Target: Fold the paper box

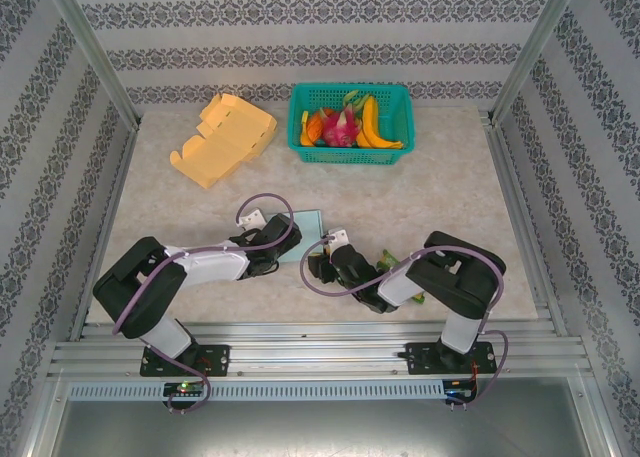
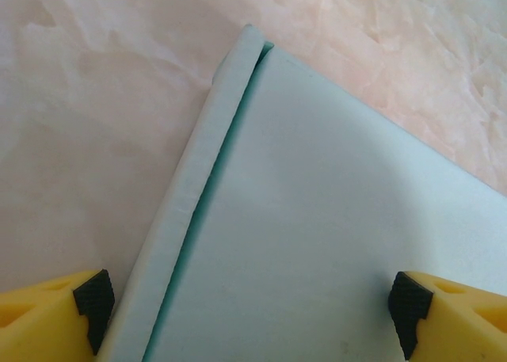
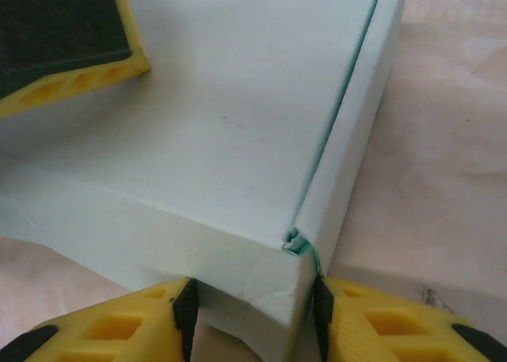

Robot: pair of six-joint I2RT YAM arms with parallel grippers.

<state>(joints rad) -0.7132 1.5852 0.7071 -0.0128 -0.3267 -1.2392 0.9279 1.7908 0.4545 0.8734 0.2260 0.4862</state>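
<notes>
I see a pale marbled counter [image 1: 450,197] boxed in by 3 walls [image 1: 300,37] papered in grey damask stripes, with aluminium posts [image 1: 92,52] at the back corners and even, soft light.

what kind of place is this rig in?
Likely a lab test cell, not a home: aluminium frame rails, printed wallpaper panels boxing in the table, and staged props like the basket of fruit.

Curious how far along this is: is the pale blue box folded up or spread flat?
Folded up. The pale blue box has upright side walls meeting at a corner, with a flat top panel lying over them.
</notes>
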